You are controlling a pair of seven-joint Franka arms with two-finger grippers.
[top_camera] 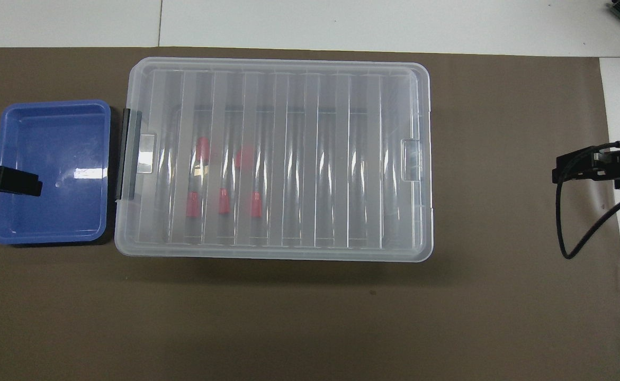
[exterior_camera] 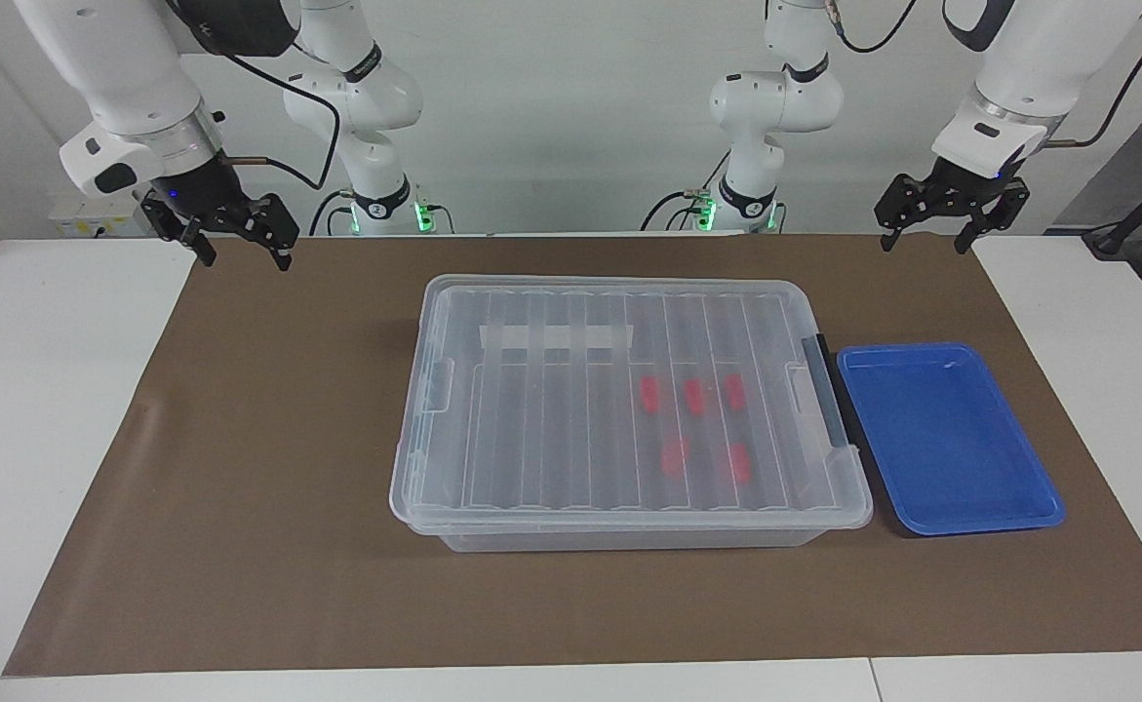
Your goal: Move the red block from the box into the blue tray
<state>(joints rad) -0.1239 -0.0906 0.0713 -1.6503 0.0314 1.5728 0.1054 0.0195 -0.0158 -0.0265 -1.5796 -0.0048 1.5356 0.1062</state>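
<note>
While the lid is on the box (exterior_camera: 629, 409), nothing of the task has begun, and I judge the opening of the box to be the step in hand. A brown mat (exterior_camera: 268, 507) covers most of the table (exterior_camera: 44, 439) and carries everything else. At the centre of both views sits the box, clear and ribbed, its dark grey latch (exterior_camera: 829, 405) on the end that touches or nearly touches the blue tray (exterior_camera: 995, 522). That tray lies at the right of the facing view and at the left of the overhead view, with nothing in it. Both arms wait raised at the top corners of the facing view. The right gripper (exterior_camera: 239, 239) hangs over the mat's upper left corner there with its fingers spread and holding nothing. The left gripper (exterior_camera: 931, 226) hangs at the upper right, likewise spread and holding nothing. Inside the box, seen through the lid, five red blocks (exterior_camera: 697, 395) lie in the half toward the tray.

The next move, as I judge it, calls for releasing the latch and lifting the lid before any block can be reached. A white strip (exterior_camera: 556, 338) on the lid shows no readable writing; no brand or label can be made out.
</note>
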